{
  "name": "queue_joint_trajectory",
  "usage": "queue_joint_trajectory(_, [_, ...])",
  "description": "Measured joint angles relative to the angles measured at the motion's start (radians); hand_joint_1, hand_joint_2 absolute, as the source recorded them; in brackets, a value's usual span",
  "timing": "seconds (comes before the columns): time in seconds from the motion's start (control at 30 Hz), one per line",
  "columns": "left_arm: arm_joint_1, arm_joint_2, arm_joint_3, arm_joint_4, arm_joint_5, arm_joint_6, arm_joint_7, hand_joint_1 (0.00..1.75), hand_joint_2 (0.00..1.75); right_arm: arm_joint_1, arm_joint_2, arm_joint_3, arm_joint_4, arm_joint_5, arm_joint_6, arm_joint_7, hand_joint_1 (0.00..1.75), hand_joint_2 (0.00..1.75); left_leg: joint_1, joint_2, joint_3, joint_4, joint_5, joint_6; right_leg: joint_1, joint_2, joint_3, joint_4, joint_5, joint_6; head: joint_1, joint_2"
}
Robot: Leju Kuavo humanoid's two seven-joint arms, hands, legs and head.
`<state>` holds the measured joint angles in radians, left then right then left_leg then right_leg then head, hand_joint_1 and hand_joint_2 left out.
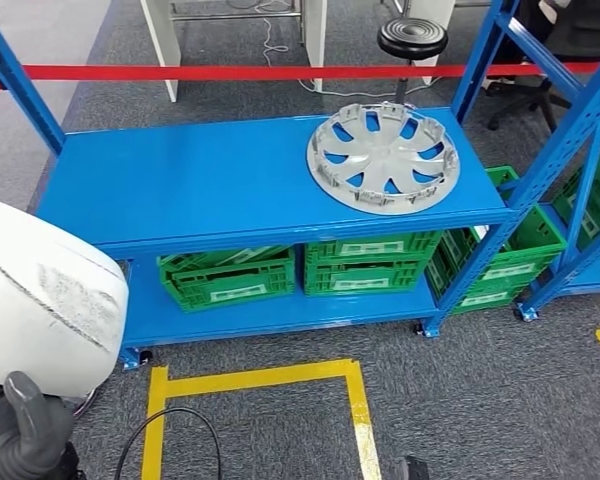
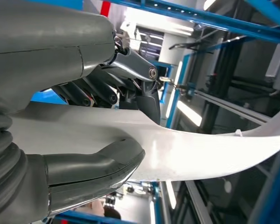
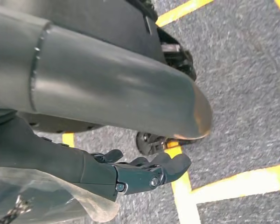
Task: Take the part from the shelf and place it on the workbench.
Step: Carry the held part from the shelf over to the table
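Observation:
A large white curved part (image 1: 48, 290) fills the lower left of the head view, held up in front of the blue shelf (image 1: 206, 180). My left hand (image 1: 25, 440) grips it from below. In the left wrist view the grey thumb (image 2: 96, 163) presses one face of the white part (image 2: 202, 154) and the dark fingers (image 2: 138, 88) clamp the other. A silver wheel cover (image 1: 384, 157) lies flat on the shelf's top board, toward its right end. My right hand (image 3: 142, 172) hangs over the grey floor with its fingers stretched out and nothing in it.
Green crates (image 1: 229, 275) stand on the shelf's lower board, and another (image 1: 508, 250) on the floor to the right. A red barrier tape (image 1: 244, 72) runs behind the shelf, with a black stool (image 1: 412, 38) beyond. Yellow floor lines (image 1: 259, 378) and a black cable (image 1: 169, 430) lie in front.

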<state>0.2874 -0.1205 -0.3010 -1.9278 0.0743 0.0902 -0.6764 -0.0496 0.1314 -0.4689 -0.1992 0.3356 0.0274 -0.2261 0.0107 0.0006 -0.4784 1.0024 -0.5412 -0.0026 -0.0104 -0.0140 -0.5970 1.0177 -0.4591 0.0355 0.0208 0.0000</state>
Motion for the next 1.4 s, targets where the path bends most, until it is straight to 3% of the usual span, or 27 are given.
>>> queue_joint_trajectory(0.03, [0.001,0.000,0.000,-0.001,-0.001,-0.005,0.000,1.75,1.75,0.001,0.000,-0.006,0.000,-0.001,0.008,-0.009,0.00,0.00,0.001,0.002,-0.012,-0.003,0.008,0.010,-0.001,0.001,-0.011,0.008,-0.012,0.005,0.001,0.000])
queue_joint_trajectory(0.1, [0.004,-0.001,0.000,-0.004,-0.003,-0.011,0.000,1.75,1.75,0.003,0.000,-0.012,0.000,0.000,0.019,-0.018,0.00,0.00,0.002,0.005,-0.039,-0.006,0.030,0.031,-0.002,0.006,-0.040,0.069,-0.089,0.012,0.005,0.000])
queue_joint_trajectory(0.17, [0.005,-0.001,0.000,-0.006,-0.005,-0.013,0.000,1.75,1.75,0.003,0.000,-0.017,0.000,0.000,0.024,-0.022,0.00,0.00,-0.003,0.006,-0.068,-0.006,0.054,0.040,-0.001,0.009,-0.068,0.188,-0.181,0.014,0.008,0.000])
queue_joint_trajectory(0.2, [0.006,-0.001,0.000,-0.006,-0.006,-0.013,0.000,1.75,1.75,0.003,0.000,-0.019,0.000,0.000,0.025,-0.023,0.00,0.00,-0.006,0.007,-0.082,-0.005,0.066,0.041,-0.001,0.010,-0.071,0.241,-0.197,0.014,0.009,0.000])
queue_joint_trajectory(0.23, [0.006,0.000,0.000,-0.006,-0.007,-0.013,0.000,1.75,1.75,0.003,0.000,-0.021,0.000,0.000,0.026,-0.025,0.00,0.00,-0.010,0.008,-0.098,-0.004,0.078,0.042,-0.001,0.010,-0.064,0.271,-0.188,0.013,0.009,0.000])
queue_joint_trajectory(0.27, [0.007,0.000,0.000,-0.006,-0.007,-0.013,0.000,1.75,1.75,0.002,0.000,-0.023,0.000,0.000,0.026,-0.025,0.00,0.00,-0.013,0.008,-0.112,-0.003,0.090,0.042,-0.001,0.010,-0.042,0.268,-0.159,0.010,0.009,0.000])
queue_joint_trajectory(0.33, [0.007,0.000,0.000,-0.006,-0.008,-0.013,0.000,1.75,1.75,0.001,0.000,-0.026,0.000,0.000,0.026,-0.026,0.00,0.00,-0.017,0.008,-0.136,-0.001,0.112,0.040,0.002,0.010,0.051,0.168,-0.105,-0.001,0.009,0.000])
queue_joint_trajectory(0.4, [0.008,-0.001,0.000,-0.008,-0.009,-0.013,0.000,1.75,1.75,-0.002,0.000,-0.029,-0.003,0.000,0.026,-0.027,0.00,0.00,-0.021,0.008,-0.150,0.005,0.131,0.033,0.007,0.010,0.166,0.006,-0.112,-0.013,0.009,0.000])
queue_joint_trajectory(0.43, [0.009,-0.001,0.000,-0.010,-0.009,-0.014,0.000,1.75,1.75,-0.004,0.000,-0.029,-0.003,0.000,0.026,-0.027,0.00,0.00,-0.022,0.009,-0.154,0.007,0.141,0.029,0.010,0.011,0.200,-0.050,-0.126,-0.017,0.009,0.000])
queue_joint_trajectory(0.47, [0.009,-0.001,0.000,-0.011,-0.009,-0.014,0.000,1.75,1.75,-0.004,0.000,-0.029,-0.004,0.000,0.027,-0.028,0.00,0.00,-0.022,0.011,-0.158,0.007,0.151,0.024,0.012,0.011,0.212,-0.077,-0.133,-0.020,0.009,0.000])
queue_joint_trajectory(0.53, [0.010,0.000,0.000,-0.012,-0.009,-0.014,0.000,1.75,1.75,-0.002,0.002,-0.030,-0.003,0.000,0.026,-0.028,0.00,0.00,-0.020,0.011,-0.168,0.011,0.154,0.013,0.009,0.009,0.194,-0.080,-0.122,-0.028,0.008,0.000])
queue_joint_trajectory(0.57, [0.012,0.000,0.000,-0.012,-0.009,-0.015,0.000,1.75,1.75,0.000,0.002,-0.030,-0.003,0.001,0.025,-0.027,0.00,0.00,-0.018,0.009,-0.174,0.028,0.125,0.006,0.007,0.005,0.182,-0.080,-0.110,-0.034,0.007,0.000])
queue_joint_trajectory(0.67, [0.010,0.002,0.000,-0.011,-0.001,-0.023,0.000,1.75,1.75,0.002,0.003,-0.032,-0.003,0.001,0.027,-0.022,0.00,0.00,-0.010,0.006,-0.198,0.180,-0.032,-0.012,0.005,-0.002,0.135,-0.075,-0.074,-0.045,0.002,0.000])
queue_joint_trajectory(0.7, [0.006,0.002,0.000,-0.010,0.001,-0.025,0.000,1.75,1.75,0.003,0.002,-0.034,-0.003,-0.001,0.030,-0.021,0.00,0.00,-0.008,0.006,-0.201,0.238,-0.055,-0.016,0.005,-0.004,0.118,-0.072,-0.064,-0.045,0.001,0.000])
queue_joint_trajectory(0.73, [0.000,0.002,0.000,-0.009,0.000,-0.026,0.000,1.75,1.75,0.004,0.001,-0.036,-0.003,-0.004,0.035,-0.020,0.00,0.00,-0.006,0.006,-0.198,0.279,-0.047,-0.020,0.005,-0.008,0.102,-0.067,-0.055,-0.044,0.001,0.000])
queue_joint_trajectory(0.77, [-0.008,0.001,0.000,-0.008,-0.002,-0.025,0.000,1.75,1.75,0.005,-0.001,-0.040,-0.003,-0.007,0.040,-0.020,0.00,0.00,-0.003,0.006,-0.185,0.295,-0.015,-0.023,0.005,-0.014,0.085,-0.060,-0.046,-0.043,0.001,0.000])
queue_joint_trajectory(0.83, [-0.028,-0.003,-0.002,-0.006,-0.005,-0.023,0.000,1.75,1.75,0.009,-0.006,-0.046,-0.003,-0.006,0.045,-0.016,0.00,0.00,0.003,0.017,-0.123,0.234,0.053,-0.027,0.004,-0.028,0.054,-0.042,-0.031,-0.038,0.001,0.000])
queue_joint_trajectory(0.87, [-0.038,-0.006,-0.004,-0.006,-0.006,-0.022,0.000,1.75,1.75,0.011,-0.009,-0.048,-0.003,-0.003,0.044,-0.013,0.00,0.00,0.003,0.030,-0.077,0.168,0.058,-0.028,0.004,-0.033,0.040,-0.032,-0.026,-0.034,0.000,0.000])
queue_joint_trajectory(0.93, [-0.053,-0.011,-0.009,-0.005,-0.004,-0.017,0.000,1.75,1.75,0.015,-0.013,-0.052,-0.003,0.005,0.044,-0.004,0.00,0.00,-0.002,0.049,-0.007,0.052,0.025,-0.016,0.007,-0.045,0.024,-0.017,-0.018,-0.023,0.000,0.000])
queue_joint_trajectory(1.03, [-0.062,-0.017,-0.013,-0.004,-0.001,-0.006,0.000,1.75,1.75,0.012,-0.015,-0.054,-0.004,0.020,0.047,-0.004,0.00,0.00,-0.004,0.035,0.003,-0.002,-0.004,0.013,0.008,-0.059,0.006,-0.007,-0.010,-0.002,0.002,0.000])
queue_joint_trajectory(1.07, [-0.062,-0.018,-0.013,-0.003,0.002,-0.002,0.000,1.75,1.75,0.011,-0.016,-0.054,-0.004,0.028,0.049,-0.004,0.00,0.00,-0.003,0.027,-0.002,-0.008,-0.002,0.022,0.007,-0.049,-0.006,0.009,-0.024,0.004,0.004,0.000])
queue_joint_trajectory(1.13, [-0.060,-0.018,-0.013,-0.001,0.011,0.004,0.000,1.75,1.75,0.009,-0.017,-0.053,-0.004,0.049,0.054,-0.001,0.00,0.00,-0.004,0.015,-0.015,-0.010,0.011,0.037,0.006,-0.015,-0.044,0.094,-0.087,0.010,0.008,0.000])
queue_joint_trajectory(1.2, [-0.054,-0.017,-0.011,0.001,0.022,0.008,0.000,1.75,1.75,0.005,-0.017,-0.049,-0.004,0.075,0.056,0.009,0.00,0.00,-0.012,0.000,-0.031,-0.009,0.024,0.045,0.007,0.003,-0.089,0.219,-0.154,0.006,0.010,0.000])
queue_joint_trajectory(1.23, [-0.050,-0.016,-0.010,0.002,0.026,0.008,0.000,1.75,1.75,0.002,-0.017,-0.045,-0.004,0.085,0.057,0.017,0.00,0.00,-0.017,-0.008,-0.038,-0.009,0.031,0.047,0.008,0.007,-0.098,0.255,-0.166,0.002,0.010,0.000])
queue_joint_trajectory(1.27, [-0.048,-0.015,-0.008,0.003,0.028,0.009,0.000,1.75,1.75,-0.002,-0.017,-0.042,-0.004,0.092,0.057,0.025,0.00,0.00,-0.021,-0.018,-0.045,-0.008,0.037,0.049,0.010,0.010,-0.089,0.256,-0.160,-0.004,0.010,0.000])
queue_joint_trajectory(1.3, [-0.047,-0.014,-0.006,0.005,0.029,0.009,0.000,1.75,1.75,-0.006,-0.017,-0.039,-0.004,0.097,0.057,0.033,0.00,0.00,-0.026,-0.028,-0.050,-0.008,0.042,0.049,0.012,0.016,-0.060,0.216,-0.136,-0.013,0.010,0.000])
queue_joint_trajectory(1.4, [-0.049,-0.014,-0.003,0.008,0.025,0.007,0.000,1.75,1.75,-0.017,-0.018,-0.032,-0.004,0.107,0.056,0.053,0.00,0.00,-0.033,-0.059,-0.060,-0.006,0.054,0.048,0.019,0.072,0.062,0.020,-0.068,-0.046,0.007,0.000])
